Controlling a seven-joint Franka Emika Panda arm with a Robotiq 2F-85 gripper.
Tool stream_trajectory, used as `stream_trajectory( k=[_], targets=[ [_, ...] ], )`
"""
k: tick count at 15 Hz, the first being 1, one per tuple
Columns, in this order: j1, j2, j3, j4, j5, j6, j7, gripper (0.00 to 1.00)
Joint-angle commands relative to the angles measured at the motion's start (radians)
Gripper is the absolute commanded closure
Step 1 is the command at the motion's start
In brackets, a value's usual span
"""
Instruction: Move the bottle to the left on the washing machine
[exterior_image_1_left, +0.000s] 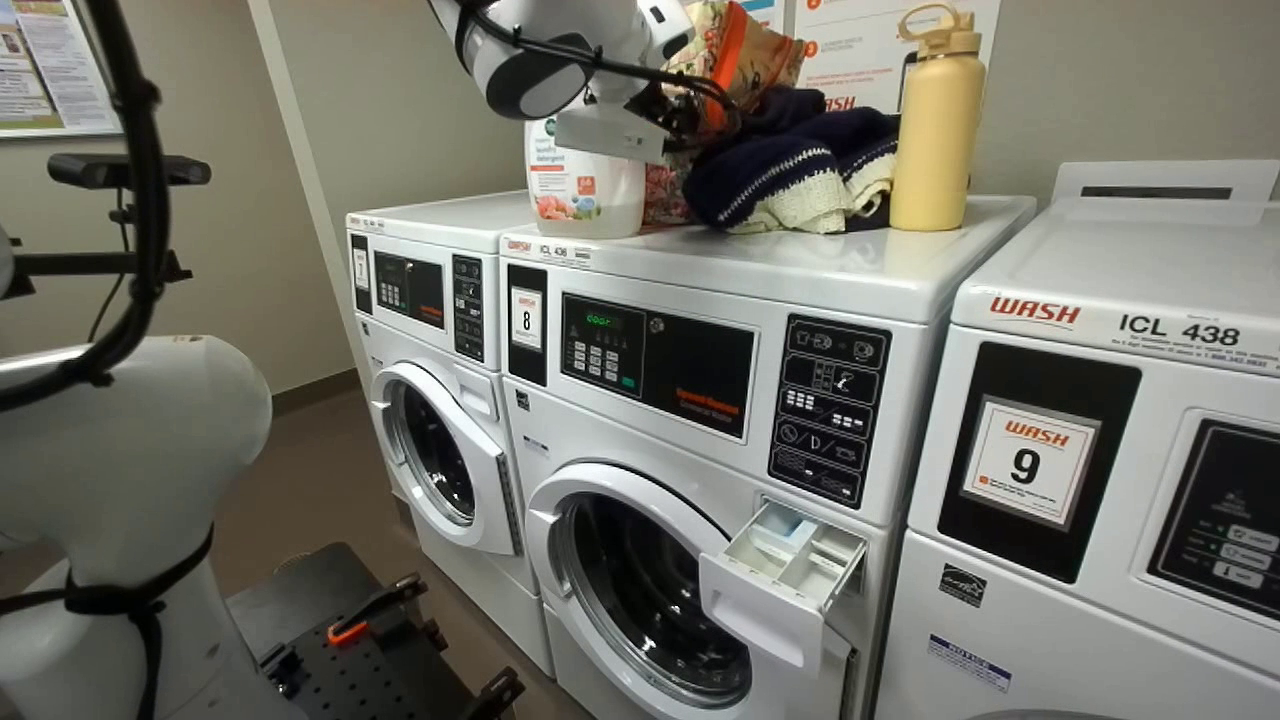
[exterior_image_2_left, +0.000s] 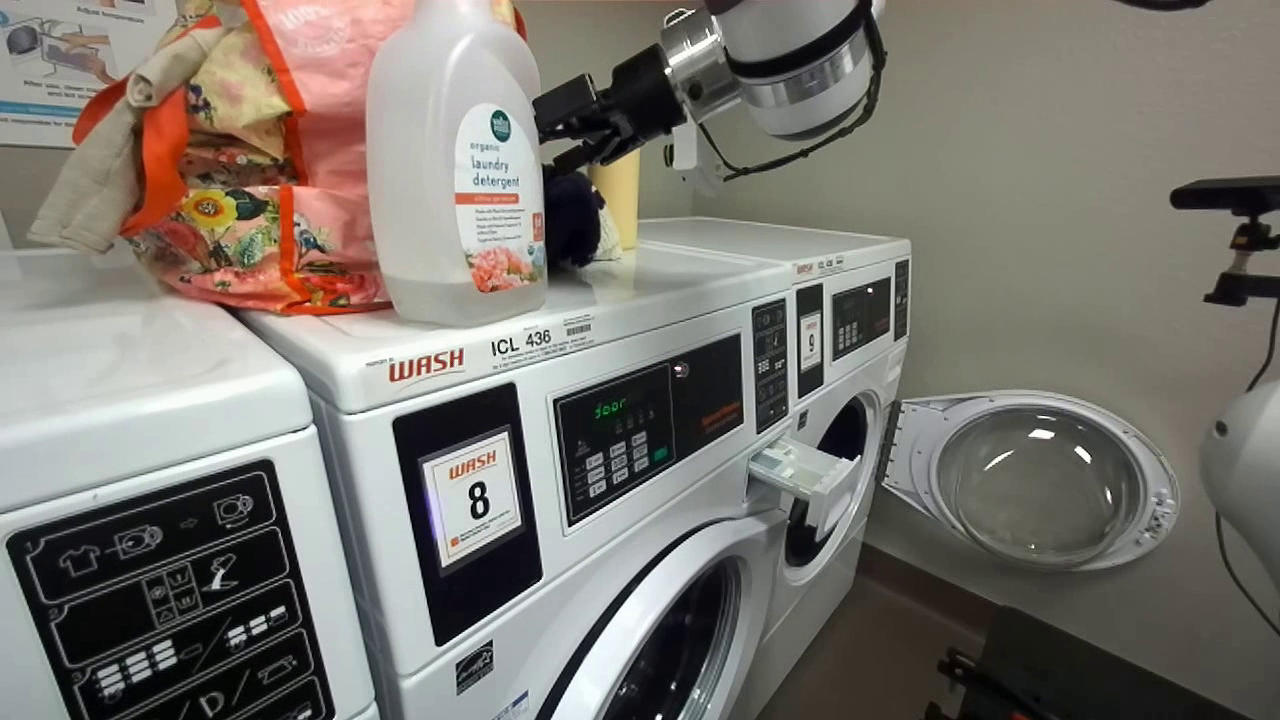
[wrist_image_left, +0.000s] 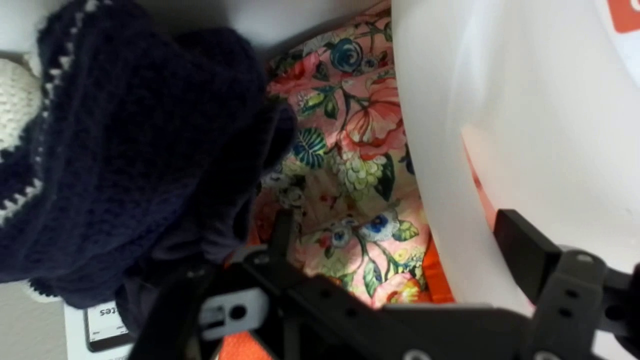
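Note:
The bottle, a white detergent jug, stands upright at a front corner of the washing machine marked 8, in both exterior views. My gripper is beside its upper part. In the wrist view my gripper is open, fingers wide apart. The jug's handle side lies between the fingers, close to the right finger and apart from the left one. The right finger overlaps the handle slot; I cannot tell whether it is inside it. The jug's cap is out of view.
A floral bag stands behind the jug. Navy cloth and a yellow bottle are on the same top. A drawer juts from the front. Washer 9 adjoins on one side, another washer on the other.

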Motion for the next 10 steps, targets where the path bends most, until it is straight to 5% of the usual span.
stream_trajectory(
  k=[1,10],
  targets=[
    [-0.054,-0.036,0.041,-0.007,-0.034,-0.054,-0.003,0.0],
    [-0.213,-0.078,0.144,-0.028,-0.104,-0.133,0.016,0.0]
  ],
)
